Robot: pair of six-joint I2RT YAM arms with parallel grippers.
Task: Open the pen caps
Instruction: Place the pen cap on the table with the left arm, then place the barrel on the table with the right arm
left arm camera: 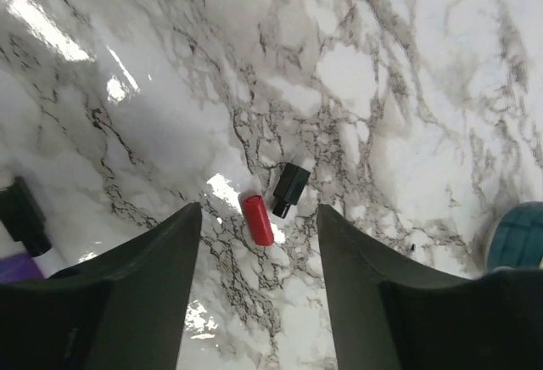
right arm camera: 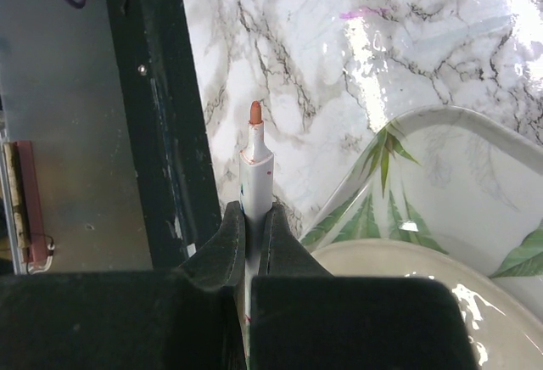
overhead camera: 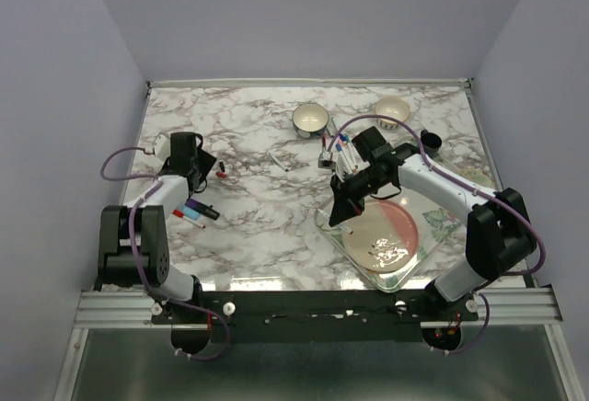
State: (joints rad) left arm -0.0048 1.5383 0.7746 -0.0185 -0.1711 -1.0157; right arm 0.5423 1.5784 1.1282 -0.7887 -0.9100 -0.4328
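Red cap [left arm camera: 258, 219] just beside black cap [left arm camera: 291, 188]

The left arm [overhead camera: 158, 194] and the right arm [overhead camera: 433, 178] both have white link shells and black joint housings. 1 purple cable [overhead camera: 118, 153] loops along each. The fingers [left arm camera: 127, 302] are matte black wedges.

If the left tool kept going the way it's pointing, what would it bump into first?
Most likely the small red plastic pen cap, lying on the white marble table straight ahead of the open left tool; the small black plastic cap lies just beyond. Depth is hard to judge.
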